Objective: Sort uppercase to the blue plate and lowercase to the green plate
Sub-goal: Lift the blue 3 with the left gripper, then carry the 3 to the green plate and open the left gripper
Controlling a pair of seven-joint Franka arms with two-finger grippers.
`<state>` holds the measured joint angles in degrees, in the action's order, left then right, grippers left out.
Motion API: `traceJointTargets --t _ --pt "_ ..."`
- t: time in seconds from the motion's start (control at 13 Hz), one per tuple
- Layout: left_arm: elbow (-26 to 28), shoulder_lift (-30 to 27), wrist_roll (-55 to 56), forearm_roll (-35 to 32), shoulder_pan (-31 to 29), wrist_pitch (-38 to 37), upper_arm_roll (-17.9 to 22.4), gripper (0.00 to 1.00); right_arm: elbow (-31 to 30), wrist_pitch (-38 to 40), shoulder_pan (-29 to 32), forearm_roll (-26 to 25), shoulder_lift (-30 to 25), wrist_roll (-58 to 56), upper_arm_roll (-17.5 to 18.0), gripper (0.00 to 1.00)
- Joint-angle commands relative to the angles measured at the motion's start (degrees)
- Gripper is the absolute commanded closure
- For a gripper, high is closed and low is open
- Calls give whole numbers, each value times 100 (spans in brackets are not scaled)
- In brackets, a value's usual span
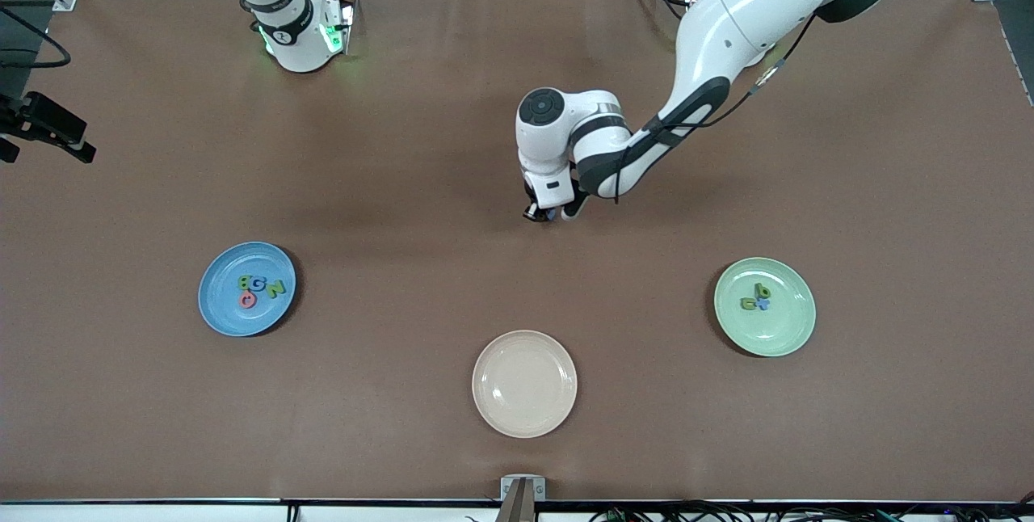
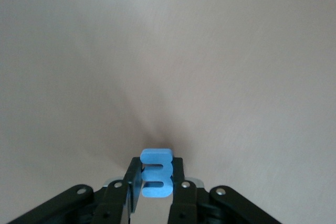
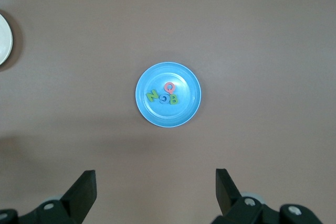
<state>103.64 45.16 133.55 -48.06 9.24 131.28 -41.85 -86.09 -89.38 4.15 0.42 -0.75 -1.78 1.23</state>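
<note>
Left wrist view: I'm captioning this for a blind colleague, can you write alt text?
The left gripper has its black jaws shut on a small blue three-pronged letter, held just above the bare brown table. Nothing else is in view.

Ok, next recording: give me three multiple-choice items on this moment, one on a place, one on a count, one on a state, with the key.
1. Where does the cream plate lie against the other two plates?
A. nearer the front camera
B. farther from it
C. stacked on one

2. How many letters lie in the blue plate?
A. two
B. four
C. six

3. What is the left end effector doing?
A. hanging open
B. shut on nothing
C. shut on the blue letter

Key: 1 A, it shows lowest in the front view. 2 B, two green, one blue, one coral. 3 C, the left wrist view shows the letter pinched between the fingers.
</note>
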Motion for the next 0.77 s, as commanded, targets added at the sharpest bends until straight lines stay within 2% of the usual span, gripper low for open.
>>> traceJointTargets --t 0.0,0.23,0.46,0.69 --pt "-54 -174 -993 -46 -605 -461 -339 99 13 9 -37 37 -39 29 -9 0" --pt "-335 -174 -2373 -19 -1282 -1190 -805 99 13 0 -46 11 -39 29 -9 0" --pt "-547 -165 -4015 7 -2203 -2112 -1289 98 13 0 -46 11 -39 37 -9 0" --pt "-494 -148 -5491 60 -3301 -2229 -1422 98 13 9 -46 11 -39 37 -9 0"
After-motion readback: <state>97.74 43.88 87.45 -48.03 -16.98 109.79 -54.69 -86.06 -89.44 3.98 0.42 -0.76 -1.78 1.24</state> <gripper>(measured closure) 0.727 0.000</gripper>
